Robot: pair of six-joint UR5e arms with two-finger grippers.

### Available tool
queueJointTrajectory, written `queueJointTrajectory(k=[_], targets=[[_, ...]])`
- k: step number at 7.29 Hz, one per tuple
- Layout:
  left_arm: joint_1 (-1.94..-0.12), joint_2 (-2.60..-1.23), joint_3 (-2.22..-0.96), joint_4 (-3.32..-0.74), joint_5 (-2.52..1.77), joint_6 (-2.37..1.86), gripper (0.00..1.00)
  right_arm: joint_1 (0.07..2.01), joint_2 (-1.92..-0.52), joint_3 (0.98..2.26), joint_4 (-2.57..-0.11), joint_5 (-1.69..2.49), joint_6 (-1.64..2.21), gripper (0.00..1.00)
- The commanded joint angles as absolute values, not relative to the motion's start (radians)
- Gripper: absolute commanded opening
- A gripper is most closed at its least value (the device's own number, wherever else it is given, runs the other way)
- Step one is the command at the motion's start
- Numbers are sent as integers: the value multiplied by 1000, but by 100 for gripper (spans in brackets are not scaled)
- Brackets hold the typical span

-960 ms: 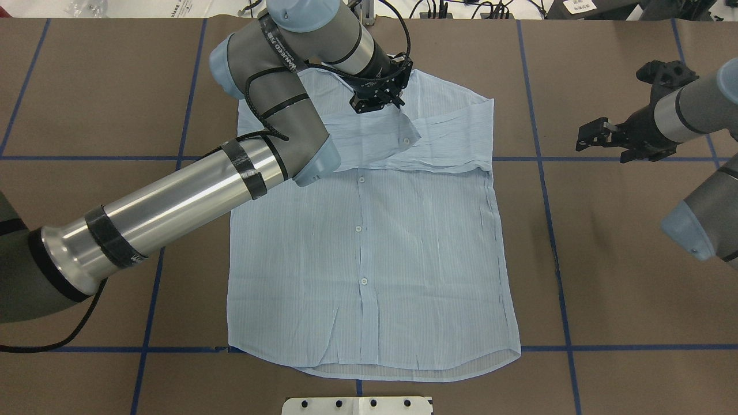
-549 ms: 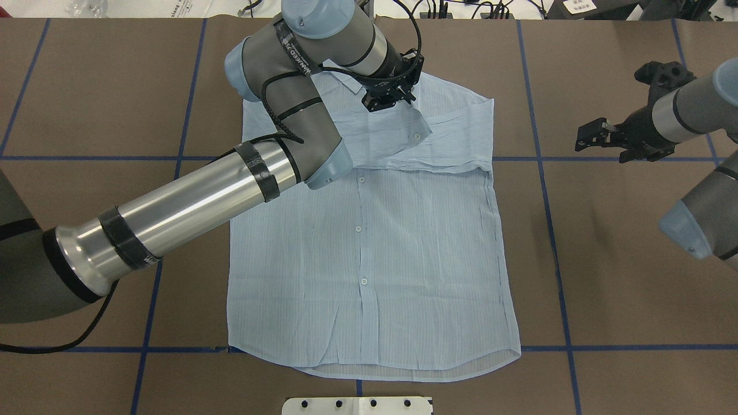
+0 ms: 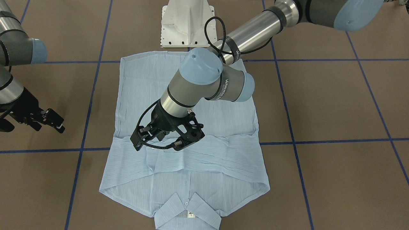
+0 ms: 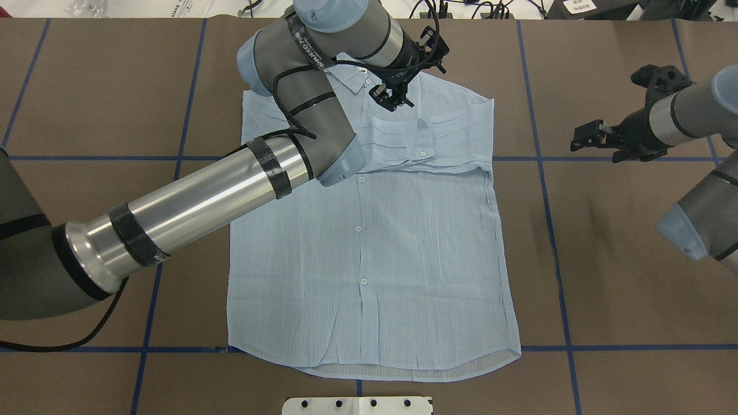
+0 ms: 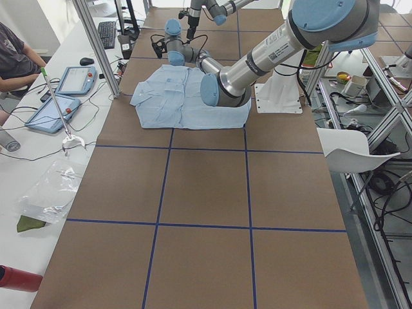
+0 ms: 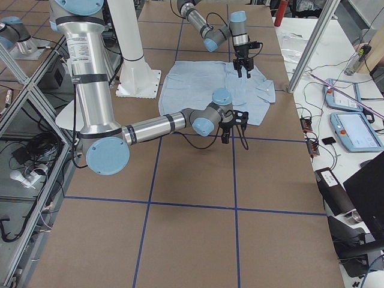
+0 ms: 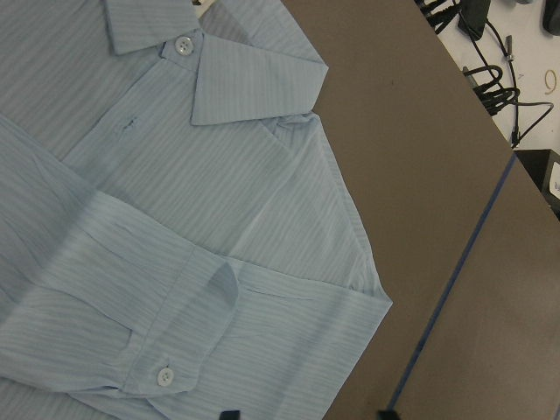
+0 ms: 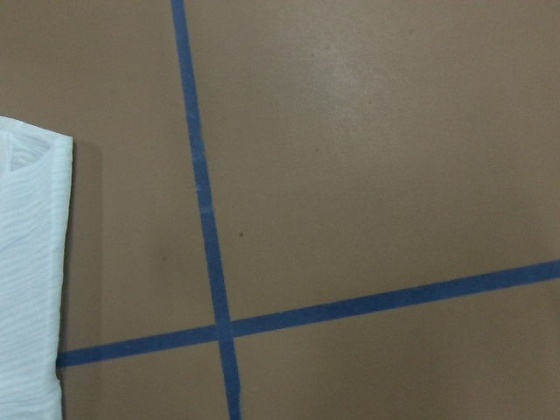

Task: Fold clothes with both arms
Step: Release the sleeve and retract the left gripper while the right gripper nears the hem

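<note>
Light-blue, finely striped button-up shirt (image 4: 369, 253) lies flat, buttons up, on the middle of the brown tabletop (image 4: 622, 276), which carries a grid of blue tape lines (image 8: 206, 219). Its hem is toward the near edge, by the white flared pedestal base (image 3: 187, 24), and its pointed collar (image 3: 188, 212) is toward the far edge. The sleeves are folded in across the chest, and 1 buttoned cuff (image 4: 421, 147) lies on top, just right of the button line. The silver-grey tubular left arm (image 4: 190, 207) reaches over the shirt from the left edge. Its black 2-finger left gripper (image 4: 393, 99) hangs above the cloth between collar and cuff, fingers spread apart with nothing between them. The black right gripper (image 4: 597, 141) hangs over bare tabletop toward the right edge, well apart from the shirt's side, fingers apart and empty
</note>
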State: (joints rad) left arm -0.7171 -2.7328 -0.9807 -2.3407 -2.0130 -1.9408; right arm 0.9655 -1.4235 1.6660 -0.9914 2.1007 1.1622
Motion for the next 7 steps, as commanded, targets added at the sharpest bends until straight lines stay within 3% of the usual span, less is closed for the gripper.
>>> queueJointTrajectory(k=[1, 4, 6, 7], targets=[[-718, -2597, -1220, -2301, -2054, -1951, 84, 829, -1430, 1739, -922, 2048, 1439, 100], [-727, -2262, -1568, -2290, -2106, -1819, 83, 593, -1482, 1865, -899, 1911, 1778, 100], [-738, -2087, -1740, -2292, -2091, -1699, 83, 450, -1705, 2036, -903, 1814, 1821, 98], [-741, -2071, -1759, -2290, -2086, -1674, 83, 374, -1760, 2063, -905, 1724, 1827, 98]])
